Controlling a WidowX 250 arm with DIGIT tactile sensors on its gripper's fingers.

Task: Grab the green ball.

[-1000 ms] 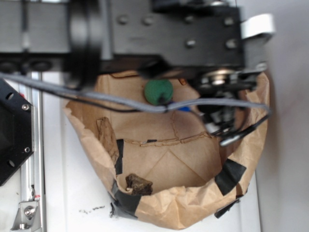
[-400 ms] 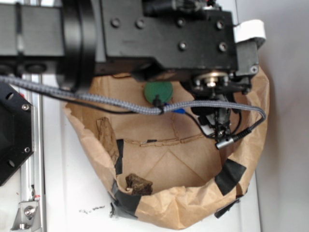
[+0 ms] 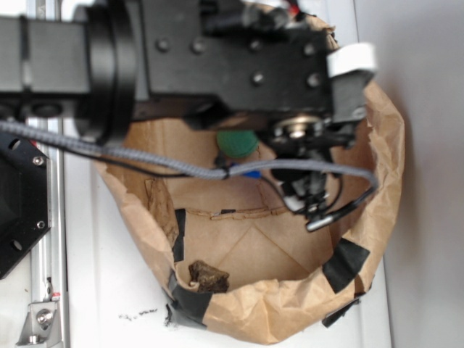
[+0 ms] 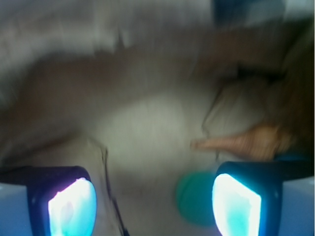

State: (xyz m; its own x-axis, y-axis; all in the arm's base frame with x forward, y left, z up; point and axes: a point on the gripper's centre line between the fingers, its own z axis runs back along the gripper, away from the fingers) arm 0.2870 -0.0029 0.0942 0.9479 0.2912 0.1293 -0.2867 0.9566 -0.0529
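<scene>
Green ball (image 3: 237,143): lies on the floor of the brown paper bag (image 3: 377,210), near its far wall; the upper part is hidden under the black arm body (image 3: 217,61) in the exterior view.
Green ball, wrist view (image 4: 197,196): a blurred green round shape low in the frame, just inside the right finger pad (image 4: 235,204), partly covered by it.
Jaws: the gripper (image 4: 155,206) is spread wide, with the two lit pads well apart and nothing held between them.
Left pad (image 4: 71,206): clear of the ball, over bare bag paper.
Obstructions: a grey braided cable (image 3: 145,159) crosses in front of the bag opening, just below the ball; thin black wires (image 3: 341,203) loop down at the right.
Blue item (image 3: 251,174): a small blue patch just below the cable; it cannot be identified.
Bag contents: a dark brown lump (image 3: 209,276) rests near the front wall, well apart from the ball.
Bag repairs: black tape (image 3: 346,262) patches the rim.
Surface (image 3: 109,275): white; carries the bag.
Exterior only: bag outline, cable, lump, tape.
Wrist only: pad spacing; the picture is heavily blurred.
</scene>
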